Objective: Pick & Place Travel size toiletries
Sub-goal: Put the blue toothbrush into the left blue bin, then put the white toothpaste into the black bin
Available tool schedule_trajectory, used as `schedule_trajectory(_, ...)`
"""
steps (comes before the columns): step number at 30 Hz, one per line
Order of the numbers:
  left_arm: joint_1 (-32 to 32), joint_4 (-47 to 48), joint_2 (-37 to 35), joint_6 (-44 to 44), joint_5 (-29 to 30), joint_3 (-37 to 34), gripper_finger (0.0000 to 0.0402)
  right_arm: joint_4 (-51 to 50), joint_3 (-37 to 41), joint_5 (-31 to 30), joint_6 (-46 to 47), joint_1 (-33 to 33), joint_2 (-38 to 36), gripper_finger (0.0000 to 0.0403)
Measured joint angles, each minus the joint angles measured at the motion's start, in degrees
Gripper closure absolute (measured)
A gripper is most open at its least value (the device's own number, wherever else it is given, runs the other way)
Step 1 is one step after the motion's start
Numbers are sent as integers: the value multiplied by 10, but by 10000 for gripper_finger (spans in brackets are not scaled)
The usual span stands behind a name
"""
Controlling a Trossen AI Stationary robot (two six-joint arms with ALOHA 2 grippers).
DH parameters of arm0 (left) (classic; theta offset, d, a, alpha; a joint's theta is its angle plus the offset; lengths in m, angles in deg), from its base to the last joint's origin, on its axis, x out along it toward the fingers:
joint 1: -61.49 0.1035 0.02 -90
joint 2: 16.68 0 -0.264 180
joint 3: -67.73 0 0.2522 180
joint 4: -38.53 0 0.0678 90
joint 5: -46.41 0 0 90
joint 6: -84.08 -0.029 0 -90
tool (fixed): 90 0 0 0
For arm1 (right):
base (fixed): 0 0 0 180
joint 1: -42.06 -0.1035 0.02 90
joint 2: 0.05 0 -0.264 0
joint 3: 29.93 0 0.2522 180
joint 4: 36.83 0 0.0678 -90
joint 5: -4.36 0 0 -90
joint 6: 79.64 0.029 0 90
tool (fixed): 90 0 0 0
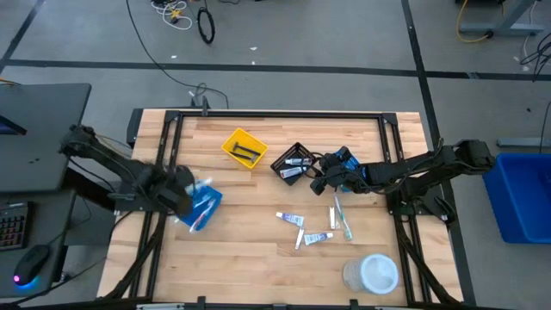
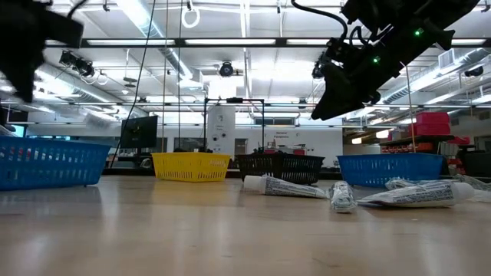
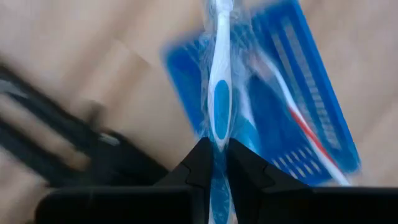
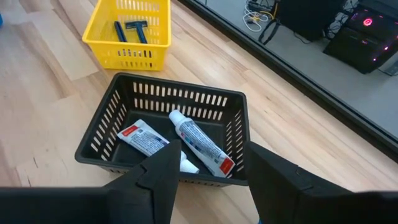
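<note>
Pale wood planks make up the table (image 1: pixel 250 258) I am working over, and on its left side my left gripper (image 3: pixel 214 163) hangs above the blue bin (image 1: pixel 205 207), its fingers pinched narrow on the handle of a white-and-blue toothbrush (image 3: pixel 219 93). In the left wrist view another toothbrush (image 3: pixel 298 121) with a red stripe lies inside that bin. Over on the right, my right gripper (image 4: pixel 208 165) hovers just above the black bin (image 4: pixel 124 112) with its fingers partly open and nothing between them; two white tubes (image 4: pixel 200 142) lie side by side on that bin's floor. The yellow bin (image 4: pixel 134 43) sits just left of the black one, toward the far edge, and holds two dark blue razors (image 4: pixel 137 28). On the bare wood nearer to me, right of centre, I can see several loose tubes (image 1: pixel 290 218) scattered close together, and two toothbrushes (image 1: pixel 341 215) lying just to their right. A round white tub (image 1: pixel 372 274) stands near the front right corner. From the low camera, three of the tubes (image 2: pixel 285 186) lie flat on the table in front of the black bin, and the right arm hangs above them.
</note>
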Motion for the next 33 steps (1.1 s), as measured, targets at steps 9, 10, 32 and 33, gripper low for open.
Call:
schedule_trajectory(9,0,-116,28,18,-109,-75,358,0,0,0,0,0,0,230)
schedule_trajectory(10,1,-116,28,25,-109,-72,358,0,0,1,0,0,0,231)
schedule_trajectory(32,1,-205,29,-65,28,-73,273,8,0,18,0,0,0,239)
schedule_trajectory(33,2,-218,29,-83,42,-72,269,13,0,18,0,0,0,236)
